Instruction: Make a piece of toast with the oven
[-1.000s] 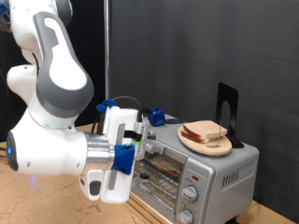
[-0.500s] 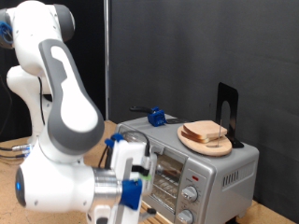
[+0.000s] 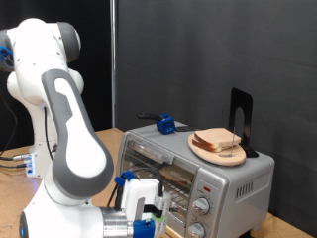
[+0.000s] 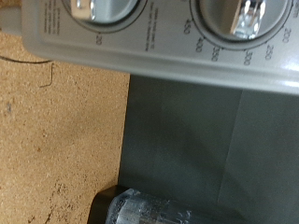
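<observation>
The silver oven stands on the table at the exterior view's right, its knobs on the right of its front. Two pale slices of toast lie stacked on a round wooden plate on the oven's top. Behind the glass front a brownish shape shows, too dim to name. My gripper hangs low in front of the oven's lower left corner, its fingers hidden by the hand. In the wrist view the oven's knob panel and two knobs fill one edge, close by.
A blue object and a black bookend also sit on the oven's top. The brown cork-like table ends at an edge, with a dark backdrop beyond. A black curtain hangs behind.
The arm has swung down and towards the exterior view's bottom. The hand has left the upper part of the oven's front glass, which now shows, and sits lower near the knob side.
</observation>
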